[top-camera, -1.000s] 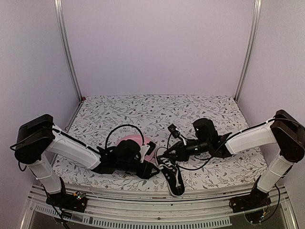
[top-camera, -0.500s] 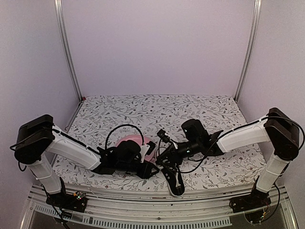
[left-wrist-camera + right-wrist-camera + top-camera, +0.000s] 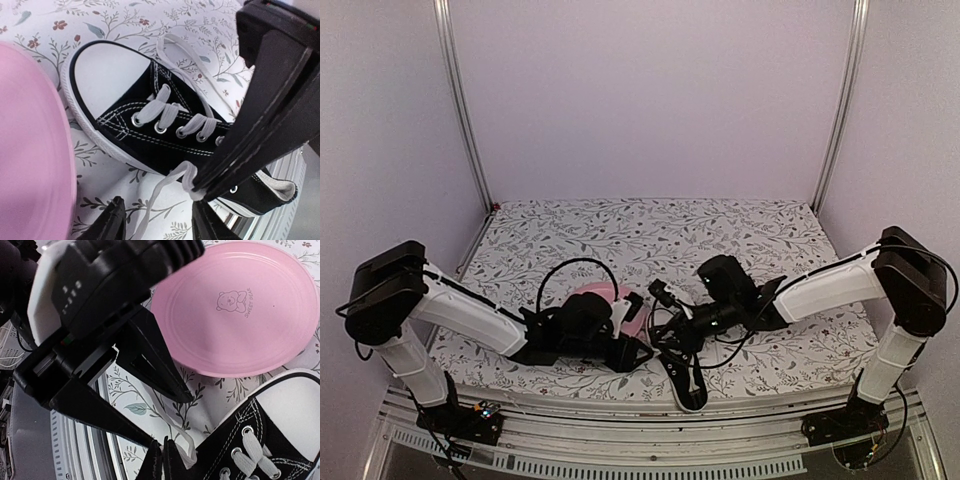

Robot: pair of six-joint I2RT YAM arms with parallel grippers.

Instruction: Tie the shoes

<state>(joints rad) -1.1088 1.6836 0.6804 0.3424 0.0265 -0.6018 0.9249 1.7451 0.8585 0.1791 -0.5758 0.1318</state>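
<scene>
Floral tablecloth (image 3: 720,230) bears sneaker (image 3: 683,376) at near edge, beside pink plate (image 3: 604,292).

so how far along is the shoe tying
Done: the sneaker is laced through its eyelets. In hand: the right pincer is shut on a lace beside the sneaker, and the left pincer is open, that lace trailing between its fingers. Left: no knot or bow shows, and the other lace lies loose on the floral cloth by the toe cap.

Black canvas low-top sneaker (image 3: 145,136), white laces (image 3: 170,112), white rubber toe cap (image 3: 107,67); beside it, pink round plate (image 3: 250,335) with bear outline; grey-leafed white tablecloth (image 3: 650,230).
</scene>
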